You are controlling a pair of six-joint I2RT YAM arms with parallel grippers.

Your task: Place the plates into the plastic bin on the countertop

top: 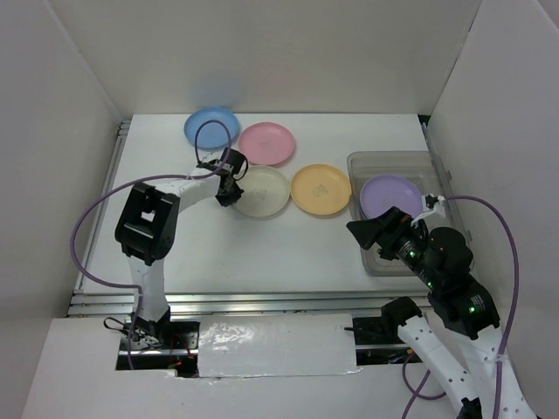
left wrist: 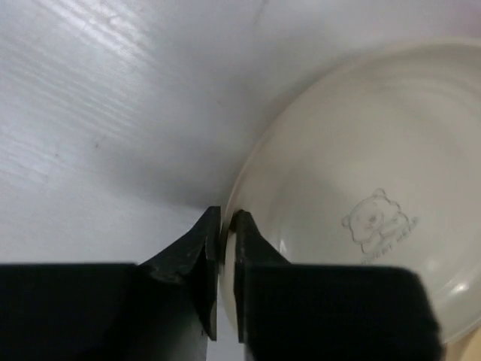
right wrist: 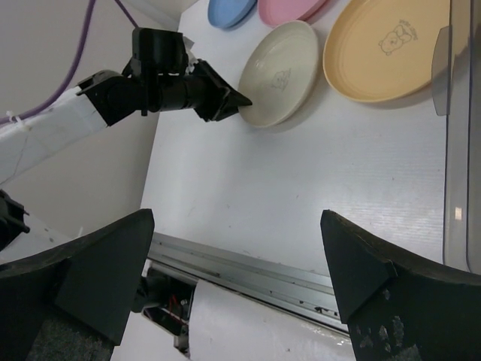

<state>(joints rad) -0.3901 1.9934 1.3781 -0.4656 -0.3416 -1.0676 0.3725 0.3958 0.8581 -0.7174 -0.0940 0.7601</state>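
My left gripper point(top: 229, 197) is shut on the left rim of the cream plate point(top: 262, 192); in the left wrist view the jaws pinch the rim of that plate point(left wrist: 361, 195), and the right wrist view shows it too point(right wrist: 282, 71). The blue plate point(top: 211, 127), pink plate point(top: 267, 143) and orange plate point(top: 320, 189) lie on the countertop point(top: 262, 249). A purple plate point(top: 390, 196) lies in the plastic bin point(top: 367, 161) at the right. My right gripper point(top: 371, 234) is open and empty, beside the bin's near left corner. The other plates are hidden.
White walls enclose the countertop on three sides. A metal rail point(top: 262, 301) runs along the near edge, also seen in the right wrist view point(right wrist: 285, 278). The left arm's purple cable point(top: 210, 140) loops over the blue plate.
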